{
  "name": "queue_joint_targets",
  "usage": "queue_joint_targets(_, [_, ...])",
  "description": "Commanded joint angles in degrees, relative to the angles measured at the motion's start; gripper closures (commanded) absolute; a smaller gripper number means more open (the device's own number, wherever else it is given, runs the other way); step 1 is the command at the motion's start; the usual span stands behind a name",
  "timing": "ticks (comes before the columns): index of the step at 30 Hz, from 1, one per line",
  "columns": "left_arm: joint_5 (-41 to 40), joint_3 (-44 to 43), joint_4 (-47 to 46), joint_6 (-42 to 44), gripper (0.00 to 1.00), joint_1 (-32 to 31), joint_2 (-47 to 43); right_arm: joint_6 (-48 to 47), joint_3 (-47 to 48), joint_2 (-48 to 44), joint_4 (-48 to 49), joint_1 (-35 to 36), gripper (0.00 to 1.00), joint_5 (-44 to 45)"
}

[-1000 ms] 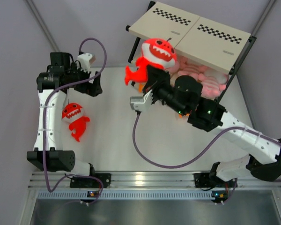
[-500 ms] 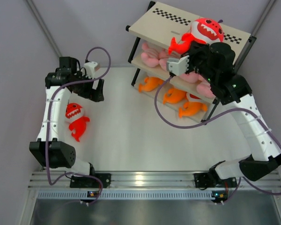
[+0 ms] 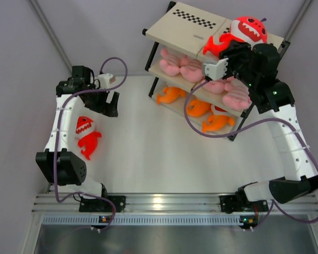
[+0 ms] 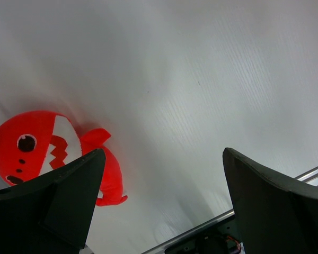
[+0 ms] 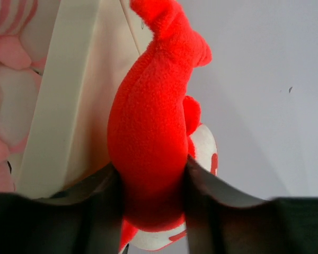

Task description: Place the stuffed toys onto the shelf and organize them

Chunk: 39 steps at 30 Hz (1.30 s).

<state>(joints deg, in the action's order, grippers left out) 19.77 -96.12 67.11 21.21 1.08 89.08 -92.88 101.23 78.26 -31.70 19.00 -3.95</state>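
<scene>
My right gripper (image 3: 234,47) is letting go of a red shark (image 3: 243,34) over the right end of the shelf's top board (image 3: 191,32). In the right wrist view the shark's red body (image 5: 151,132) is still between the jaws, next to the cream board edge (image 5: 69,106). A second red shark (image 3: 85,134) lies on the table at the left; it shows in the left wrist view (image 4: 40,145). My left gripper (image 3: 107,103) is open and empty, above the table just right of that shark. Pink plushies (image 3: 180,66) fill the middle tier, orange sharks (image 3: 199,108) the lower one.
The shelf stands at the back right against the grey wall. The left arm's purple cable (image 3: 114,66) loops above its wrist. The right arm's cable (image 3: 201,127) hangs in front of the shelf. A metal rail (image 3: 159,203) runs along the near table edge.
My right gripper has carried the red shark to the right and toward the back, from in front of the shelf to over the top board's right end. The left arm has shifted slightly.
</scene>
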Motion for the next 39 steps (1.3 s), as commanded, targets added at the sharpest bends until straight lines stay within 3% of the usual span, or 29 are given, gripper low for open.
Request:
queue_joint_targets(1, [-0.9, 0.5, -0.7, 1.3, 0.02, 0.1, -0.3, -0.5, -0.2, -1.8, 1.9, -1.9, 0.52, -1.8])
queue_joint_targets(7, [-1.1, 1.3, -0.7, 1.8, 0.02, 0.0, -0.3, -0.7, -1.2, -4.2, 2.1, -2.0, 0.26, -1.8])
queue_joint_targets(15, [-6.7, 3.2, -2.2, 2.3, 0.02, 0.6, 2.0, 0.5, -5.8, -9.1, 3.0, -1.9, 0.13, -2.4])
queue_joint_targets(19, [-11.5, 3.0, -3.7, 2.4, 0.02, 4.2, 4.4, 2.9, -8.3, -13.0, 2.6, -1.9, 0.05, -4.5])
queue_joint_targets(25, [-14.1, 3.6, -3.7, 4.1, 0.02, 8.4, 6.0, 5.0, -9.9, -14.2, 1.3, -1.8, 0.05, -4.7])
queue_joint_targets(39, [-14.0, 5.2, -3.7, 6.0, 0.02, 9.4, 5.5, 10.6, -10.3, -14.7, -3.5, -1.8, 0.04, -4.1])
